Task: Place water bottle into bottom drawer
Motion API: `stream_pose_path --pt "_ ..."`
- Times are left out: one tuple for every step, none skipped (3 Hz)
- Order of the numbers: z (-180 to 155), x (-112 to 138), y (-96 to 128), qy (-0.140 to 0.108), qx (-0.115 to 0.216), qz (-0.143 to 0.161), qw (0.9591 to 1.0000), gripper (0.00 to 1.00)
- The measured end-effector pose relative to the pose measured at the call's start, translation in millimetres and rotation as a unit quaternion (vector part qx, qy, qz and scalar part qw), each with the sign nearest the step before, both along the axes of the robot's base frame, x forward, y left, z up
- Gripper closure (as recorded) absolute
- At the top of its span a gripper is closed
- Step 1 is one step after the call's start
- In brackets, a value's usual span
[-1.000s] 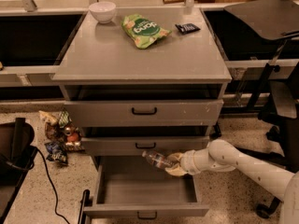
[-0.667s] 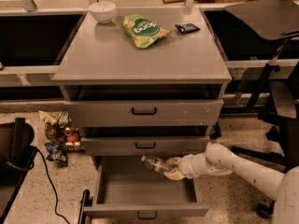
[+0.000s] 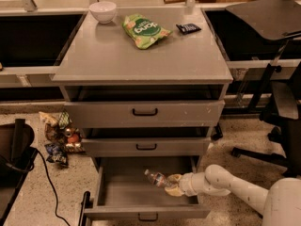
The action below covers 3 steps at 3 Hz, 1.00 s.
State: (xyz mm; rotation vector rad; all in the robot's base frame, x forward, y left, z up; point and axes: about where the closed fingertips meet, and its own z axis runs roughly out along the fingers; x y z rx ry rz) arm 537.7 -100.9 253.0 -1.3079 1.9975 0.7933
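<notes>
The water bottle (image 3: 156, 178) is a small clear bottle lying nearly level, cap end to the left, held over the open bottom drawer (image 3: 122, 192). My gripper (image 3: 172, 184) is starting to open on the bottle's base end, reaching in from the right on a white arm, inside the drawer's right half. The bottom drawer is pulled out, its grey interior showing, with a small dark handle (image 3: 147, 217) on its front. The bottle appears to be just above the drawer floor; I cannot tell if it touches.
Two shallower drawers (image 3: 145, 113) sit above, partly open. On the cabinet top are a green snack bag (image 3: 143, 30), a white bowl (image 3: 103, 11) and a small dark packet (image 3: 188, 28). Snack packets (image 3: 59, 135) lie on the floor left; a dark chair (image 3: 282, 107) stands right.
My gripper and the bottle have moved left and lower, further into the bottom drawer.
</notes>
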Motion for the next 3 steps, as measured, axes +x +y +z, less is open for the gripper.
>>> stream_pose_path --pt "-39 -4 -3 0.027 -0.004 -0.020 0.9994 0.77" --pt "-58 1 -9 0.036 -0.011 -0.031 0.9988 0.54" --pt "-66 6 -15 0.040 -0.015 -0.038 0.9984 0.31"
